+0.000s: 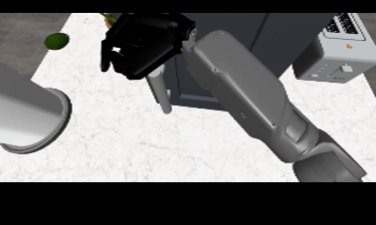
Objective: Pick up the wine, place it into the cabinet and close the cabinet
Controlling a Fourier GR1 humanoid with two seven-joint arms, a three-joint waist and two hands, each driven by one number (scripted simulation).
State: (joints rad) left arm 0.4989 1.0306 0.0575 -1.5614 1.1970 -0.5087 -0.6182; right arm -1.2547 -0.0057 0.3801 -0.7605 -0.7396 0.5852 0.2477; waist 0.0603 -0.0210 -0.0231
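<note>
No wine shows; likely it is already inside the cabinet (220, 22). The handle (161, 94) lies just below the right hand (143, 45), whose grip I cannot tell. Closing remains.

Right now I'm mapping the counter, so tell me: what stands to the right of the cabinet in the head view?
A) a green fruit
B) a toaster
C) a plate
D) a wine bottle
B: the toaster stands just right of the dark cabinet, while the green fruit lies far to its left.
</note>
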